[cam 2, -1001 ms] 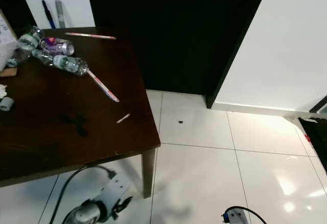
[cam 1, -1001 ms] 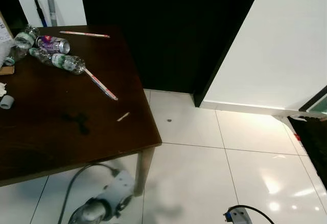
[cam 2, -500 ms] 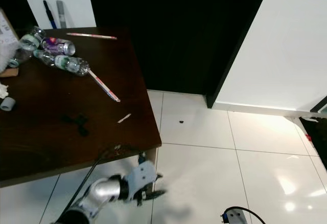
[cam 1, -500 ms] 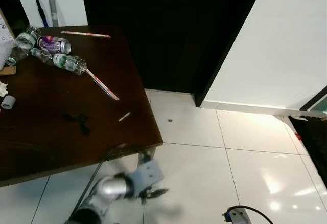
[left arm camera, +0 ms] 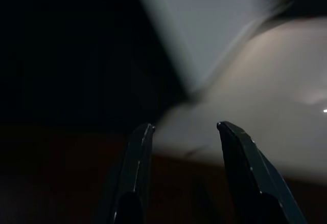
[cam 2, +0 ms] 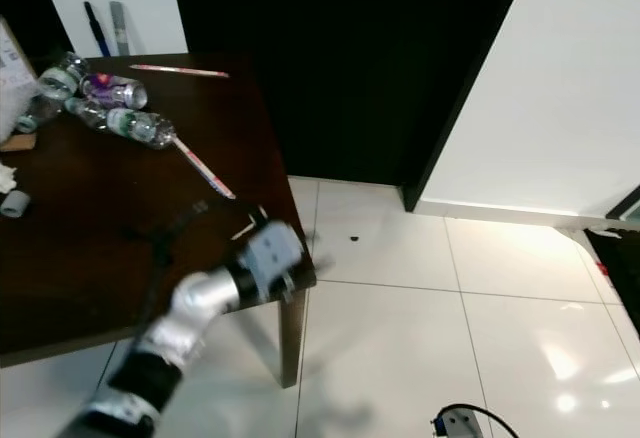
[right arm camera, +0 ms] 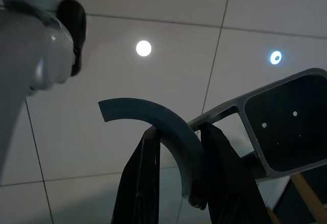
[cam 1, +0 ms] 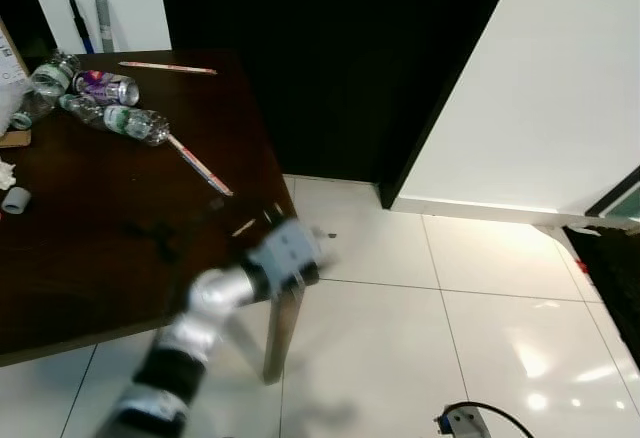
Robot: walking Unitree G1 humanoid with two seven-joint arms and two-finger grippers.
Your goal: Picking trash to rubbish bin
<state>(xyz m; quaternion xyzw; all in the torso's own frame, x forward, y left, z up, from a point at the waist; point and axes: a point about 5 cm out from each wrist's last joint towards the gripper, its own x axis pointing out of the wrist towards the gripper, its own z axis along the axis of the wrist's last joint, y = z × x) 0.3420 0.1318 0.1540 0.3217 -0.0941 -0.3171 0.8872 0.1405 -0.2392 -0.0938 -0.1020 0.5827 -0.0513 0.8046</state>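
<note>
The left claw (left arm camera: 181, 127), fingers apart and empty, was blurred above the worktop (cam 1: 110, 248) corner. Bottles (cam 1: 125, 121) and a can (cam 1: 105, 86) lay at the far left. Right claw's state: closed on a grey curved piece.

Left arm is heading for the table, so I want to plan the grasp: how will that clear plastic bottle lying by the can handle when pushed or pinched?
The clear plastic bottle lies on its side, so a nudge would probably roll it. It looks empty, hence likely light, and may crumple when pinched. The left pincer stands open.
</note>
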